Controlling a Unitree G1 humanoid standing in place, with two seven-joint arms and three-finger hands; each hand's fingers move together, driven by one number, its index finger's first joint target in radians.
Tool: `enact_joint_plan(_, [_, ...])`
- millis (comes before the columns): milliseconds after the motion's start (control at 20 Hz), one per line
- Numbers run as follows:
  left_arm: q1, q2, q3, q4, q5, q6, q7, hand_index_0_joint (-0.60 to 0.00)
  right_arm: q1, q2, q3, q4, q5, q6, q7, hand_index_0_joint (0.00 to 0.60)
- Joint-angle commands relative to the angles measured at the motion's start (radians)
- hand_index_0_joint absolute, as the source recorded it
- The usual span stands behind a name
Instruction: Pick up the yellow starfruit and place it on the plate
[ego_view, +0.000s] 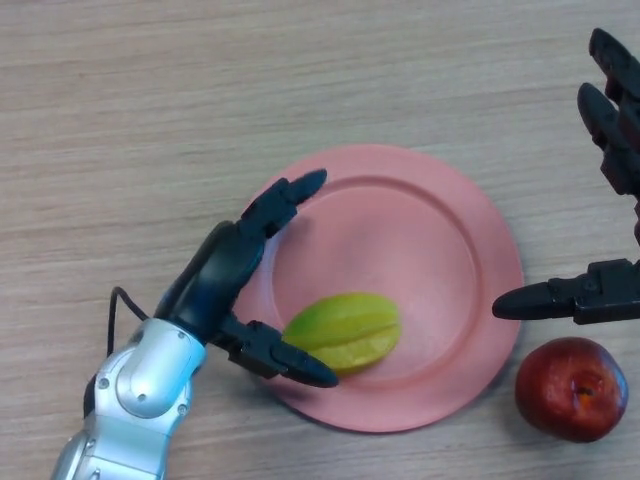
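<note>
From my seat I saw the right hand (600, 290) cut off by the frame's right edge, so its palm and wrist were lost to me. The left arm (130, 400) ran out at the bottom-left corner. The left hand (225, 275) covered part of the plate (440, 210) rim, and its thumb hid the starfruit (345, 332) near end. I could not tell whether that thumb touched the fruit.

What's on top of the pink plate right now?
The yellow starfruit lies on the pink plate, near its front-left rim. The left robot hand reaches over that rim, hiding part of it.
</note>
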Motion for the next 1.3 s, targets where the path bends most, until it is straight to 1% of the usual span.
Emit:
enact_joint_plan(50, [-0.038, 0.006, 0.082, -0.085, 0.013, -0.114, 0.040, 0.000, -0.027, -0.029, -0.071, -0.068, 0.020, -0.129, -0.007, 0.000])
enact_joint_plan(150, [-0.049, 0.009, 0.119, -0.141, -0.031, -0.075, 0.019, 0.000, -0.032, -0.028, -0.063, -0.060, 0.012, -0.131, -0.009, 0.000])
enact_joint_plan(250, [-0.055, 0.027, 0.164, -0.225, -0.118, -0.048, 0.022, 0.000, -0.042, -0.029, -0.057, -0.053, 0.009, -0.128, -0.013, 0.000])
enact_joint_plan(300, [-0.055, 0.030, 0.173, -0.238, -0.135, -0.041, 0.022, 0.000, -0.042, -0.029, -0.057, -0.053, 0.009, -0.127, -0.013, 0.000])
enact_joint_plan(350, [-0.052, 0.048, 0.222, -0.286, -0.241, -0.008, 0.047, 0.000, -0.046, -0.029, -0.057, -0.054, 0.012, -0.127, -0.012, 0.000])
enact_joint_plan(400, [-0.049, 0.061, 0.256, -0.310, -0.303, 0.014, 0.058, 0.000, -0.048, -0.030, -0.055, -0.051, 0.011, -0.127, -0.011, 0.000])
enact_joint_plan(450, [-0.039, 0.081, 0.296, -0.322, -0.369, 0.026, 0.068, 0.000, -0.056, -0.031, -0.051, -0.044, 0.010, -0.124, -0.012, 0.000])
enact_joint_plan(550, [-0.015, 0.112, 0.357, -0.302, -0.441, -0.018, 0.076, 0.000, -0.058, -0.029, -0.043, -0.031, 0.008, -0.132, -0.013, 0.000])
enact_joint_plan(700, [0.014, 0.139, 0.425, -0.261, -0.489, -0.100, 0.094, 0.000, -0.062, -0.027, -0.034, -0.021, 0.006, -0.126, -0.007, 0.000])
enact_joint_plan(750, [0.017, 0.147, 0.446, -0.244, -0.500, -0.127, 0.121, 0.000, -0.066, -0.027, -0.033, -0.016, 0.005, -0.131, -0.009, 0.000])
enact_joint_plan(850, [0.020, 0.152, 0.440, -0.237, -0.494, -0.121, 0.151, 0.000, -0.068, -0.025, -0.027, -0.005, 0.002, -0.144, -0.010, 0.000])
enact_joint_plan(950, [0.030, 0.146, 0.433, -0.261, -0.494, -0.091, 0.142, 0.000, -0.072, -0.021, -0.021, 0.005, 0.013, -0.141, -0.016, 0.000])
enact_joint_plan(1100, [0.037, 0.139, 0.427, -0.270, -0.482, -0.089, 0.142, 0.000, -0.079, -0.024, -0.019, 0.006, 0.009, -0.136, -0.020, 0.000])
enact_joint_plan(1200, [0.037, 0.140, 0.421, -0.284, -0.433, -0.078, 0.151, 0.000, -0.064, -0.020, -0.023, -0.002, 0.018, -0.147, -0.014, 0.000])
enact_joint_plan(1300, [0.041, 0.133, 0.414, -0.289, -0.391, -0.089, 0.162, 0.000, -0.056, -0.019, -0.024, -0.004, 0.021, -0.146, -0.009, 0.000])
